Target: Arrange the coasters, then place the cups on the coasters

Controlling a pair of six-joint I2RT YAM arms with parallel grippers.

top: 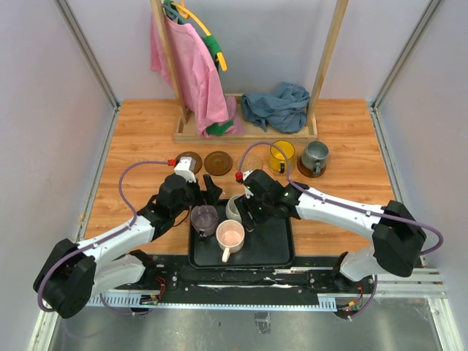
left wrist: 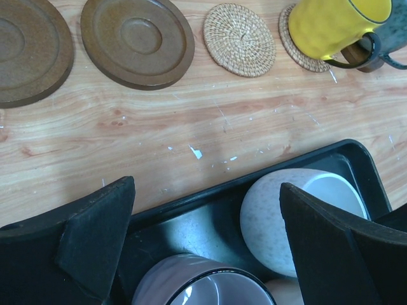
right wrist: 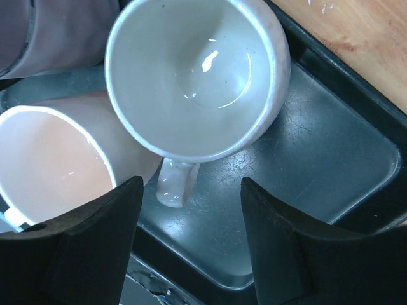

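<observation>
Three cups stand in the black tray (top: 281, 252): a purple-grey cup (top: 204, 217), a white cup (top: 234, 208) and a pink cup (top: 230, 236). My left gripper (left wrist: 206, 244) hangs open above the tray's far rim, over the purple-grey cup (left wrist: 203, 286) and beside the white cup (left wrist: 280, 216). My right gripper (right wrist: 191, 216) is open just below the white cup (right wrist: 197, 76); its handle (right wrist: 173, 184) sits ahead of the gap, near the left finger. Two dark brown coasters (left wrist: 137, 41) and one woven coaster (left wrist: 240, 39) lie bare. A yellow cup (top: 281, 155) and a grey-blue cup (top: 315, 156) stand on coasters.
A wooden rack base (top: 245, 131) with a pink garment (top: 191, 69) and a blue-grey cloth (top: 278, 106) stands at the back. Side walls close in the table. The pink cup (right wrist: 51, 159) touches the white cup's near side.
</observation>
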